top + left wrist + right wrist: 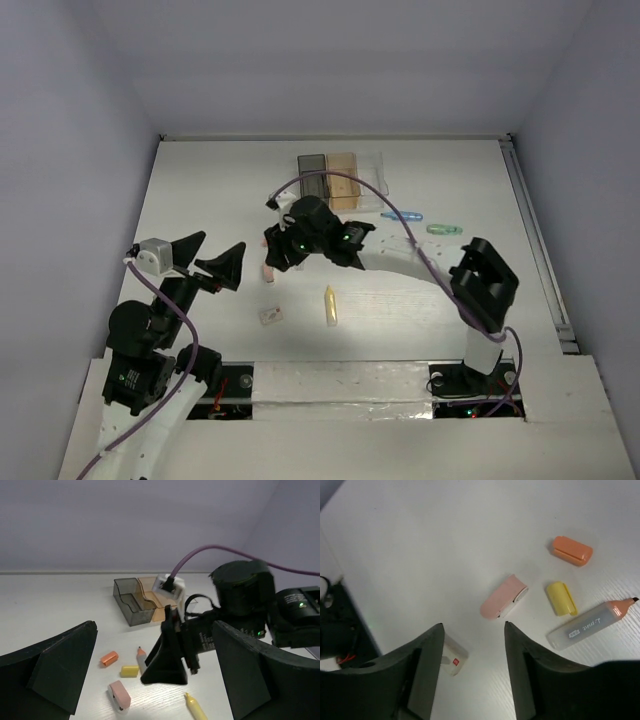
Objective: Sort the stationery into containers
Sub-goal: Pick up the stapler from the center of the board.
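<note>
Hovering low over the white table (200, 200), the right gripper (473, 627) has its fingers parted and nothing between them. Just beyond its fingertips lies a pink eraser (504, 596), with a yellow eraser (561, 598) close beside it and an orange eraser (572, 550) a little farther off. An orange-tipped marker (592, 625) with a pale body lies flat next to the yellow eraser, and a white eraser (454, 658) shows partly behind one finger. The left gripper (222, 243) is held above the table's left part with its fingers spread wide, empty and well apart from all the stationery. A yellow marker (330, 305) lies alone near the middle of the table. At the far side stand the three joined bins in a row: dark grey bin (313, 170), orange bin (343, 175) and clear bin (372, 168). A blue marker (402, 215) lies on the table just in front of the clear bin, and a mint green marker (445, 229) lies to its right – both outside the bins
</note>
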Robot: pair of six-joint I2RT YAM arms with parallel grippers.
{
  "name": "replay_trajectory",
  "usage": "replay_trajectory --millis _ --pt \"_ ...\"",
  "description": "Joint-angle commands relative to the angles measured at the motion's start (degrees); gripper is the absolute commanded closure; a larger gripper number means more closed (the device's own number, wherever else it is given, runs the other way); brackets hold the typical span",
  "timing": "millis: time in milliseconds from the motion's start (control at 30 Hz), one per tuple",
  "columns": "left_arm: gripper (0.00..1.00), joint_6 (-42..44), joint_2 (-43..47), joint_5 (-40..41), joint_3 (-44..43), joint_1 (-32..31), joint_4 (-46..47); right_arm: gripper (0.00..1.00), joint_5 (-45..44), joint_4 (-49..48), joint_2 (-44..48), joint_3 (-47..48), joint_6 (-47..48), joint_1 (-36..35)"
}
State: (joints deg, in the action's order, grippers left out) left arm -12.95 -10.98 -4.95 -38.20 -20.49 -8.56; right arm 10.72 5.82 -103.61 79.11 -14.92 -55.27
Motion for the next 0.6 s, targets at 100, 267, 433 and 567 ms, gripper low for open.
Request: replay_trajectory --millis 100,267,433,567 --pt "0.01 -1.7 -0.7 9.4 -0.6 0.8 -0.5 0.34 -8.3 6.5 -10.5 12.3 -0.7 -1.5" --pt "0.01 -3.0 -2.3 14.6 -1.1 1.9 -2.7 0.34 -10.4 9.8 -17.3 17.2 -2.0 -2.9" --pt "0.01 -2.8 -1.9 13.1 -0.9 2.5 -2.2 0.36 -14.6 10.5 -21.4 17.9 -3.7 -3.4" --pt "0.01 -2.6 -2.0 11.7 -0.7 2.5 -1.7 0.42 -13.7 10.1 -22.9 18.4 -4.3 -3.4"
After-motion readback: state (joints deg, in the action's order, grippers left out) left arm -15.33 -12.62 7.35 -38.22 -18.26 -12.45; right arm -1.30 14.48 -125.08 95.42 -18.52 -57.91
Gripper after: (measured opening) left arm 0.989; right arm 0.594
